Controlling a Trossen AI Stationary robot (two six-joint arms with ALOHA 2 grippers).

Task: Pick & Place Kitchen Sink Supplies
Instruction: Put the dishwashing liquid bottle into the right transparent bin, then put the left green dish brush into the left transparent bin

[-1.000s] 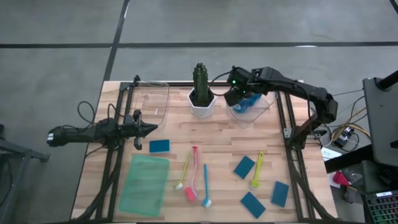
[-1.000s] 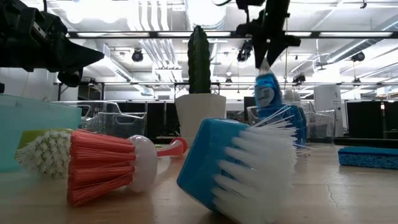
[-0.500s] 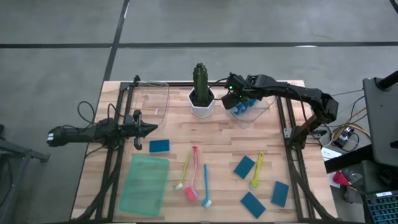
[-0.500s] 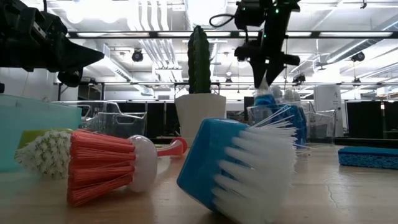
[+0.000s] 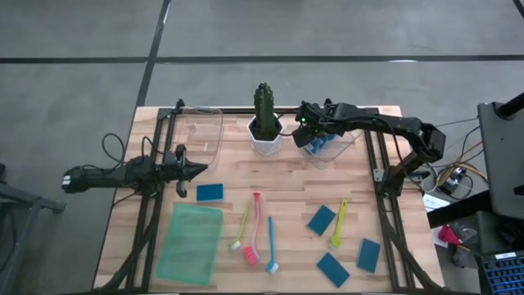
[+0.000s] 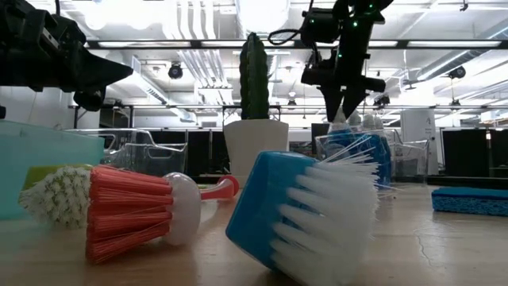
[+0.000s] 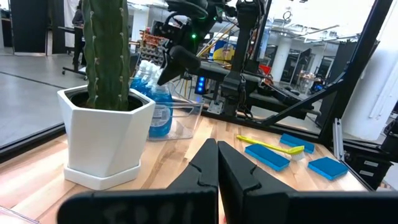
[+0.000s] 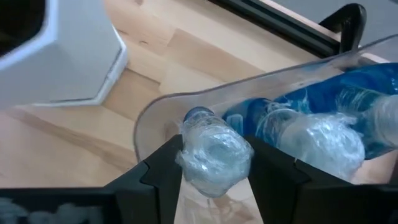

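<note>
Fingers of the right gripper (image 8: pixel 211 171) stand parted around a crinkly pale bottle cap (image 8: pixel 214 152), and the blue bottle (image 6: pixel 348 147) now sits down inside the clear, curved-wall plastic bin (image 5: pixel 332 147) beside the hexagonal cactus pot (image 5: pixel 266 135); a second ago it hung higher. Left gripper (image 5: pixel 199 170) waits pinched shut over the wooden tabletop (image 5: pixel 286 184).

Bottles (image 5: pixel 322 144) in bin (image 5: pixel 342 150) right of cactus (image 5: pixel 264 109)

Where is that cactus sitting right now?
From above, the cactus in its white pot stands at the table's far edge, mid-width, just left of the clear bin holding blue bottles.
</note>
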